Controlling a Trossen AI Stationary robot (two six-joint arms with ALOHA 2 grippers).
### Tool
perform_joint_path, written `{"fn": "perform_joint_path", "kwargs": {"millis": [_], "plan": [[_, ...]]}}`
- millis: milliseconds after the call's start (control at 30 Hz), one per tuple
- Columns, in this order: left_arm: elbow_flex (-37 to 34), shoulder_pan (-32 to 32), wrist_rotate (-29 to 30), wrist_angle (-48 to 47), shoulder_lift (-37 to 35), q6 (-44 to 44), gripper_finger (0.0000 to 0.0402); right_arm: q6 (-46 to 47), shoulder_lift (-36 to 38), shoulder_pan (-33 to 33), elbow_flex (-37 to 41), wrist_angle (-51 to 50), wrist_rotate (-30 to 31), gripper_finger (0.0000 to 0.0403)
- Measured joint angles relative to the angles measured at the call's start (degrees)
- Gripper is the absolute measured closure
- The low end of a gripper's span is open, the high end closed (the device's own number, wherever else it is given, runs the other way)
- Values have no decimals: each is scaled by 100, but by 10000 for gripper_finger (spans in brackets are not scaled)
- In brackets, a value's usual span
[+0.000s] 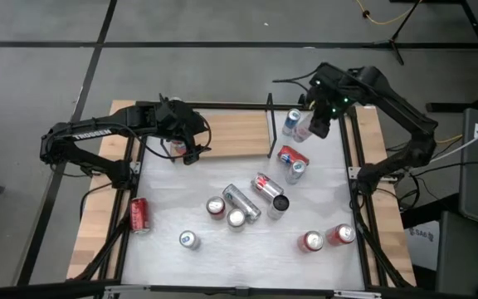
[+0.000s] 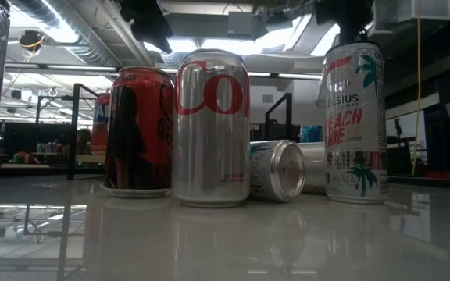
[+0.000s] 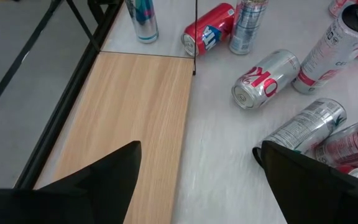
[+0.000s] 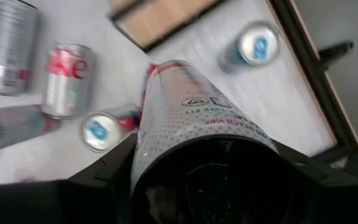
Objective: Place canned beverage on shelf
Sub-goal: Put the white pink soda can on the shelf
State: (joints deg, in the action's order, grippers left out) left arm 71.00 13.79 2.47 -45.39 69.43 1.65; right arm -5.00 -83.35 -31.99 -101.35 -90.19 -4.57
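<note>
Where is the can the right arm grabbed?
In the high view, the white can is in the right tool, at the table's far right corner, beside an upright blue can near the shelf.

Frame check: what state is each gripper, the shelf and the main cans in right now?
left gripper: open, empty, above the shelf.
right gripper: shut on the white can.
white can: held between the right gripper's fingers.
shelf: visible board bare.
blue can: upright on the table.
red can: lying on its side.
silver cola can: lying on its side.
</note>
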Motion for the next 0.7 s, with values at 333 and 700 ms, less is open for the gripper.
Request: {"fn": "perform_joint_path", "kwargs": {"millis": [333,700], "plan": [[0,1,-1,0,0,0,79,379,4,1268,-724,10,-105,153],[0,1,0,0,0,0,79,130,-501,1981,-790,721,-110,153]]}}
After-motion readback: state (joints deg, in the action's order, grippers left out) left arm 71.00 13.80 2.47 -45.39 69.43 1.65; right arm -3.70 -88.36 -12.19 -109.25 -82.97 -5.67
